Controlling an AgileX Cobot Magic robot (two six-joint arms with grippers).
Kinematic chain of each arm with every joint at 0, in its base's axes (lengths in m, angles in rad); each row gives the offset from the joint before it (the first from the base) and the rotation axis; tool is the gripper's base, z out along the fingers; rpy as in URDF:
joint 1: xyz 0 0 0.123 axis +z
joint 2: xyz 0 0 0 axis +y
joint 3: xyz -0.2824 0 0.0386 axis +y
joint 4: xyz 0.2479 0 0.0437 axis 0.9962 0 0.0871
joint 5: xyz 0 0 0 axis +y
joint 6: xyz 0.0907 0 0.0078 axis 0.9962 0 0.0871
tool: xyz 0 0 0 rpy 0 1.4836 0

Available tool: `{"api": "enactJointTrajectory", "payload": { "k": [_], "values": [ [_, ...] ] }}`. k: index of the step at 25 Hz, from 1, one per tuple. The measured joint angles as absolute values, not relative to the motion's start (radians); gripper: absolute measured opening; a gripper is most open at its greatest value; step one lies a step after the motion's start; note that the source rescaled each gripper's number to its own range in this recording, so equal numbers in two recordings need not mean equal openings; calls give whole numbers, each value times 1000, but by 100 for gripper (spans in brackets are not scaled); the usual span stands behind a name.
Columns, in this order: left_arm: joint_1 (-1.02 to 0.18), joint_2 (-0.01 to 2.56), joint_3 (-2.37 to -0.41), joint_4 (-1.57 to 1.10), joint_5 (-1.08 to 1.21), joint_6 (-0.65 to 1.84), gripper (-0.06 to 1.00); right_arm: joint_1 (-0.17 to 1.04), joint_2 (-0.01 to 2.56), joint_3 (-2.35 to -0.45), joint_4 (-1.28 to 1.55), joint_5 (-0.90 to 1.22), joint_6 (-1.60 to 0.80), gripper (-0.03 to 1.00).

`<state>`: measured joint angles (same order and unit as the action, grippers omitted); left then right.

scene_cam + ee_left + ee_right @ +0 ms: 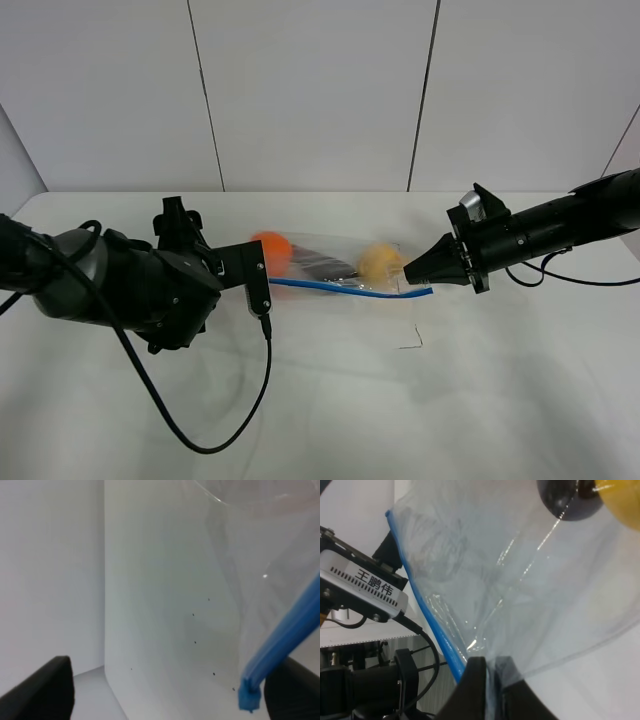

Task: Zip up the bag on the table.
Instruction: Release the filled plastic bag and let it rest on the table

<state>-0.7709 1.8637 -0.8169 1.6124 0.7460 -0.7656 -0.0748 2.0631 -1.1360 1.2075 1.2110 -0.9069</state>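
**mo_k:** Starting from the left gripper [262,287]: it's sitting wide open and gripping nothing. In its wrist view the fingers [42,690] are standing far apart. The end of the blue zipper strip [280,640] is poking in between them, hugging one finger but not getting pinched.

**tess:** And the right gripper [424,271]?

**mo_k:** That one's clamping shut on the opposite end of the bag [335,262], right by the strip's other end. Looks like it's doing the anchoring.

**tess:** So which way is the bag running?

**mo_k:** It's stretching across the table [470,400], with the long axis going straight from one gripper to the other. The strip is running along the edge nearer the high camera. I'm not managing to tell whether it's resting flat or hanging just off the surface. The orange fruit [272,250] is sitting at the left end, a dark one in the middle, and the yellow one [378,262] by the right gripper.

**tess:** Then the left arm's the nearer one for the free end, I'm guessing?

**mo_k:** Yeah, I'm thinking so. The strip is heading away from those open jaws toward the right gripper, so any pinch-and-slide is going to be following that line. I'm not seeing enough to say whether the strip is already sealed.
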Motion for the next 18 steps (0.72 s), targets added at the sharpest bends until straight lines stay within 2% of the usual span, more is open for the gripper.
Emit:
{"api": "enactJointTrajectory", "payload": {
  "k": [3,8,18],
  "values": [
    [-771,1863,-817,1612,757,-780,90,-75,2063,-1136,1207,1211,-907,0],
    [-771,1837,-816,1610,759,-786,99,-75,2063,-1136,1207,1211,-907,0],
    [-770,1708,-848,1512,721,-793,100,-75,2063,-1136,1208,1211,-908,0]
  ]
}}
